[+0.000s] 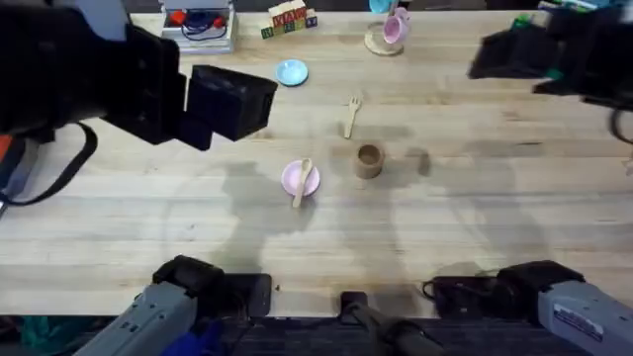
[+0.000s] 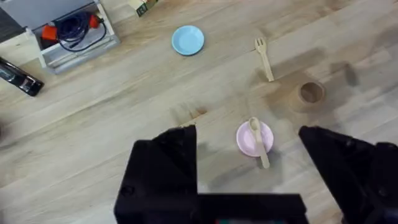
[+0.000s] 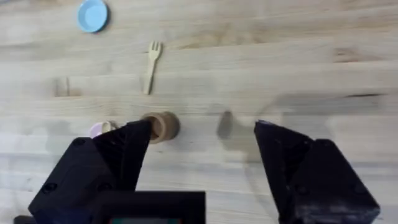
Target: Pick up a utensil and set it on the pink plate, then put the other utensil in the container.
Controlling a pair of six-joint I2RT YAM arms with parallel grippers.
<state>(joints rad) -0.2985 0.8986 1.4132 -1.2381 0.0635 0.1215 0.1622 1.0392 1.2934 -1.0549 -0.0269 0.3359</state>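
- Step in hand: first half looks done. The wooden spoon lies on the pink plate, bowl on the plate, handle running off the near rim onto the counter.
- Second half not yet begun, as I judge it: the wooden fork lies flat on the counter, apart from everything, tines pointing away from the arms' bases.
- Wooden cup stands upright between plate and fork, just right of the plate and near the fork's handle end. Its inside shows in the left wrist view and looks empty.
- Left pincer: fingers spread, nothing between them, raised high above the counter over the plate.
- Right pincer: fingers spread, empty, also raised; the cup sits by its left finger in the wrist view, the fork farther off.
- Next move, my reading: one arm descends onto the fork's slim handle, pinches it across its narrow width, lifts, tips it upright and lowers it into the cup.
- Risk: cup mouth is narrow; a tilted release could tip the cup or leave the fork on the rim.
- Light blue plate sits farther back, bare.
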